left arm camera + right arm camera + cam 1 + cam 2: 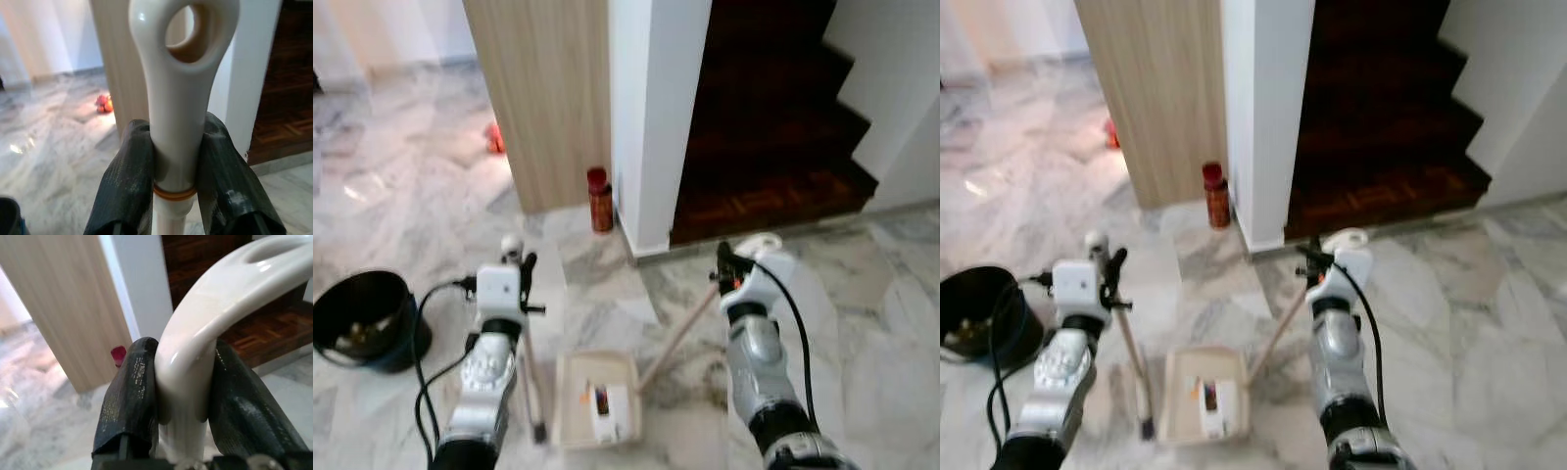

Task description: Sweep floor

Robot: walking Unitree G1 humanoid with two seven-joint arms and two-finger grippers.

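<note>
Sitting flat on the marble floor (401, 196) between the two arms, the cream dustpan (597, 399) already holds a few small scraps, its long handle (677, 338) slanting up and away to the robot's right. The right gripper (183, 382) has both black fingers clamped around the curved top of that handle, which looks like the way to keep the pan's mouth pressed low and steady. Just beside the pan, on its left edge, the broom (530, 392) stands nearly upright, head down on the floor. The left gripper (177, 169) squeezes the broom's pale grip right below its hanging hole, fingers closed tight on it, so the stick can be swung in short strokes toward the pan. Farther out, a black bucket (364, 318) waits on the robot's left, probably for emptying. Ahead, a red bottle (599, 199) stands at the foot of a wooden panel (538, 98), with dark stairs (773, 127) beyond.
</note>
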